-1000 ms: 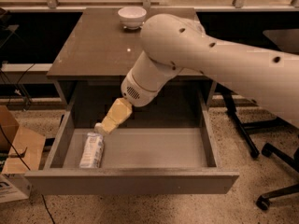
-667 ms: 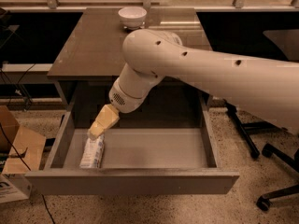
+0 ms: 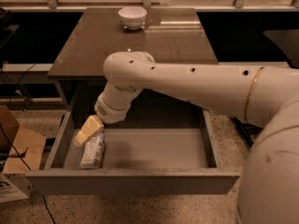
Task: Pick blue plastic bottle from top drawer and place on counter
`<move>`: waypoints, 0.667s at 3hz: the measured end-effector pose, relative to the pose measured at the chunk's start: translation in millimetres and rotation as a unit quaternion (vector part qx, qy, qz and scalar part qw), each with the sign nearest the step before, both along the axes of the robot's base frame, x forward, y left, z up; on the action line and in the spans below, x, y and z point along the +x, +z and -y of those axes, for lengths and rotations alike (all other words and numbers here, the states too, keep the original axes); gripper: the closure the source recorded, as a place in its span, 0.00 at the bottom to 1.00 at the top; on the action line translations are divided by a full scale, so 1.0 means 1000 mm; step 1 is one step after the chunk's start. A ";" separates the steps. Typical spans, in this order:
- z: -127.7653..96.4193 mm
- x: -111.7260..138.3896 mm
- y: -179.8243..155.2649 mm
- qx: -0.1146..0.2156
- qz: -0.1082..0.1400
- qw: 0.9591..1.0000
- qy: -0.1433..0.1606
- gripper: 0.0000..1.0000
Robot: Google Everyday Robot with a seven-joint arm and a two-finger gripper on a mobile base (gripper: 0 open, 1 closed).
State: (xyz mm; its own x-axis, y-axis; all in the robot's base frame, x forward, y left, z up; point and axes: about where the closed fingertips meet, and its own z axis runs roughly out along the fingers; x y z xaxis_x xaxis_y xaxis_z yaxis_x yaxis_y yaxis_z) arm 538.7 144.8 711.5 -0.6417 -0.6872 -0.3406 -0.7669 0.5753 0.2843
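The blue plastic bottle (image 3: 93, 151) lies on its side at the left end of the open top drawer (image 3: 140, 181), its pale label up. My gripper (image 3: 87, 131) reaches down into the drawer from the right and sits just above and to the left of the bottle's far end, close to the drawer's left wall. The glossy brown counter (image 3: 112, 41) is behind and above the drawer. My white arm crosses the frame from the right and hides part of the counter's front edge.
A white bowl (image 3: 132, 17) stands at the back of the counter. A cardboard box (image 3: 16, 162) sits on the floor to the left of the drawer. A dark chair base shows at the right behind my arm.
My arm has swung left and down; the gripper moved from the drawer's middle-left toward its left wall, over the bottle's far end. The bottle has not moved.
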 end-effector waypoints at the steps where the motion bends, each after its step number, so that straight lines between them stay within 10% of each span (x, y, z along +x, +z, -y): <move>1: -0.020 0.004 -0.030 -0.004 -0.026 0.999 -0.019 0.00; 2: -0.036 0.004 -0.058 -0.012 -0.050 0.998 -0.043 0.00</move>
State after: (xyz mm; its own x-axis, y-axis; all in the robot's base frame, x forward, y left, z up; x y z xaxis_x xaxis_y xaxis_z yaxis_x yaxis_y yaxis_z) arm 542.6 181.2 653.4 -0.7287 -0.6354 -0.2553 -0.6827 0.6452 0.3429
